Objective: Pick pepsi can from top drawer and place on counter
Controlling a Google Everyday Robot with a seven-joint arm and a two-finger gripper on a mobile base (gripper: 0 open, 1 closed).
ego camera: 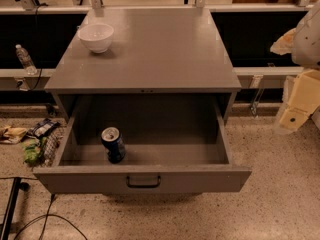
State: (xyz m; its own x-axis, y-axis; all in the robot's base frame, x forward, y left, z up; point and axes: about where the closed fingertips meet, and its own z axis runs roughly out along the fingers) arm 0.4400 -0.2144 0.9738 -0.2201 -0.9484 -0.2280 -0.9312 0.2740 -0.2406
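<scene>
The pepsi can [114,144] stands upright in the front left of the open top drawer [145,178]. It is dark blue with a silver top. The drawer is pulled fully out, and its dark pull handle [143,181] faces me. The counter [160,54] is the flat grey top of the cabinet above it. My gripper [299,103] is cream-coloured and hangs at the right edge of the view, beside the cabinet. It is well above counter height, well to the right of the can, and holds nothing.
A white bowl [96,36] sits on the counter's back left corner. A clear water bottle [24,59] stands on a ledge to the left. Snack bags [35,139] lie on the floor at the left. Cables [30,224] run along the floor at the bottom left.
</scene>
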